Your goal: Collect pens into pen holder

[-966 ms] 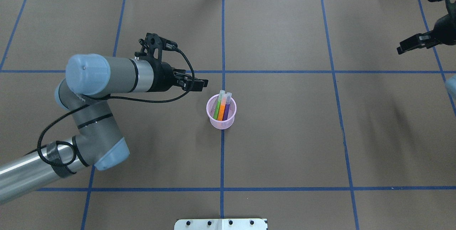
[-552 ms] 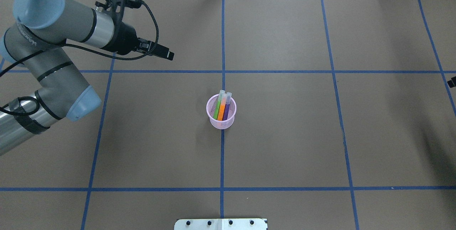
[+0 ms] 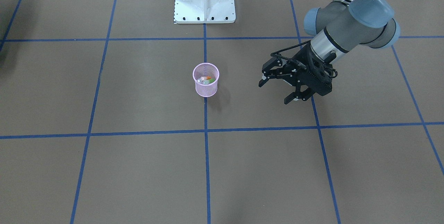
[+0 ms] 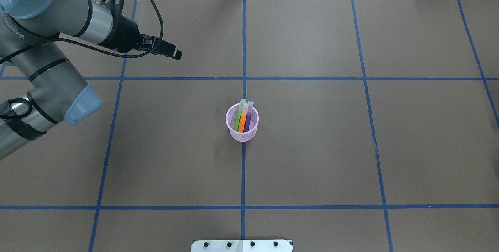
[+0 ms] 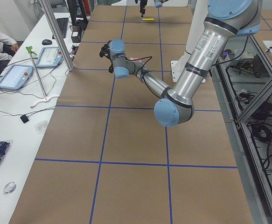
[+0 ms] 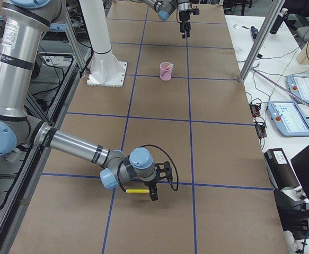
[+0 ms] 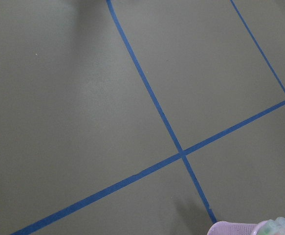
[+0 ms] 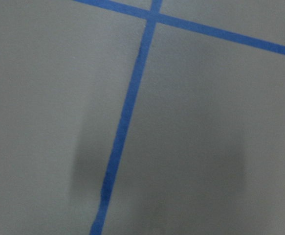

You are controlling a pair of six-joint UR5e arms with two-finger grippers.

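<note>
Standing at the robot's right end of the table, I see the right gripper (image 6: 155,193) nearest, pointing down just beside a yellow stick (image 6: 137,190). Its fingers are parted. Farther along, the pen holder (image 4: 242,135) stands upright on a blue tape line (image 4: 243,174), with the green pen (image 4: 237,120), orange pen (image 4: 243,121) and purple pen (image 4: 248,122) leaning together inside, caps up. Farthest, the left gripper (image 3: 274,93) hangs spread and empty, well apart from the cup, likely so nothing gets knocked.
</note>
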